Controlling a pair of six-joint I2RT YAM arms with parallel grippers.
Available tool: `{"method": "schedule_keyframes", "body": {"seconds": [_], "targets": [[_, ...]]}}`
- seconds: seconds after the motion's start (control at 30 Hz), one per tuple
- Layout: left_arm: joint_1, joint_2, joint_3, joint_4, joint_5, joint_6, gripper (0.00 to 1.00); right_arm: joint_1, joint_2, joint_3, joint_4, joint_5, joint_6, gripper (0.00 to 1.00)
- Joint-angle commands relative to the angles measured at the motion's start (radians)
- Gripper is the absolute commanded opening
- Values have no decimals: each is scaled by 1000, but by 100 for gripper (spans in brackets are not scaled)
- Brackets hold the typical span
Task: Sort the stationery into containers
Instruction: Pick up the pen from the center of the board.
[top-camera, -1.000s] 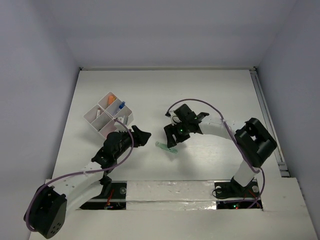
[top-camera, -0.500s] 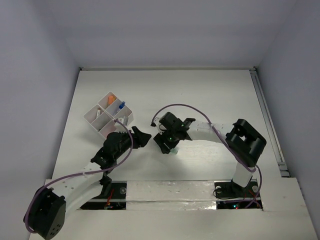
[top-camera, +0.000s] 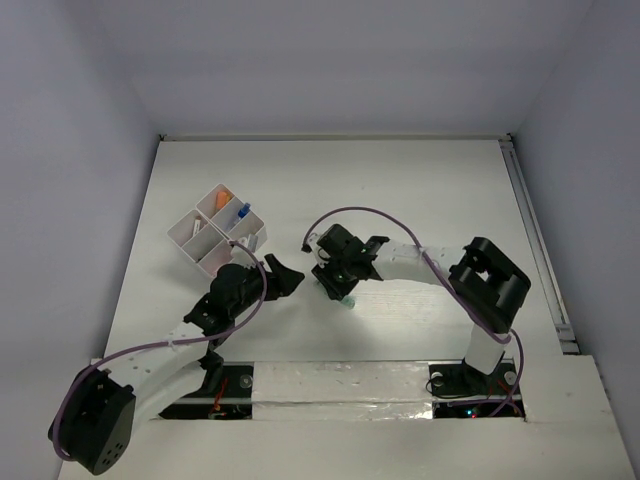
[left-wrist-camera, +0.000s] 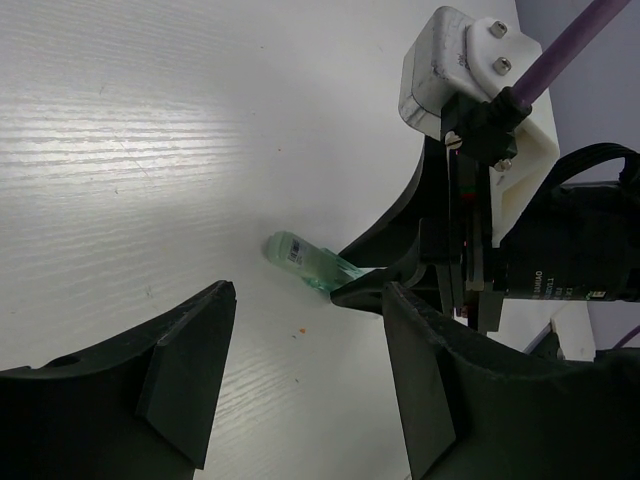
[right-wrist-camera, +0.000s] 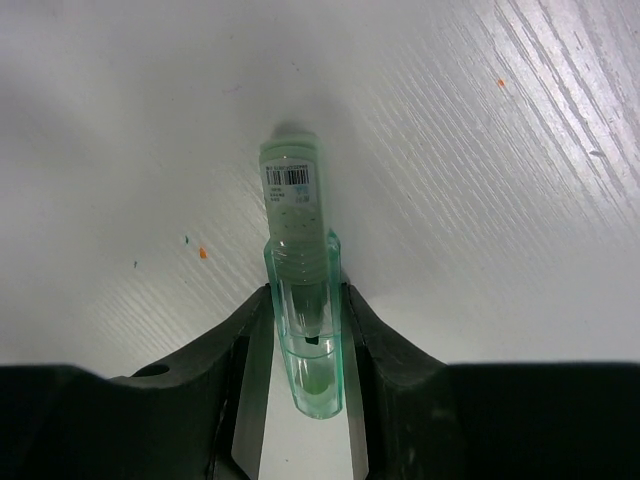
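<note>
Pinching the green translucent pen (right-wrist-camera: 293, 200) flat on the table (top-camera: 400, 180), the right gripper (right-wrist-camera: 305, 310) clasps its sides; the left gripper (left-wrist-camera: 308, 310) hangs parted, empty. Next, likely: lift it toward the white tray (top-camera: 205, 230).

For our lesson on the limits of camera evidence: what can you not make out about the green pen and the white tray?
Top view: the green pen is almost wholly hidden under the right gripper.
Left wrist view: the pen's far end is hidden behind that gripper.
Right wrist view: the print on the label is too small to read.
Top view: the white tray holds items too small to name; a cable covers its near corner.
</note>
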Motion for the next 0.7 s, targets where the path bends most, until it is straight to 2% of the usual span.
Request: {"method": "schedule_keyframes", "body": {"seconds": [0.0, 0.17, 0.43, 0.67], "targets": [[7, -14, -5, 28, 29, -24, 57, 9, 4, -3, 4, 32, -47, 20], [7, -10, 4, 40, 77, -42, 57, 9, -116, -7, -5, -63, -86, 16], [87, 52, 26, 90, 232, -82, 55, 20, -164, 26, -36, -94, -109, 15], [121, 159, 24, 236, 344, -137, 52, 39, -218, 10, -8, -155, -110, 15]]}}
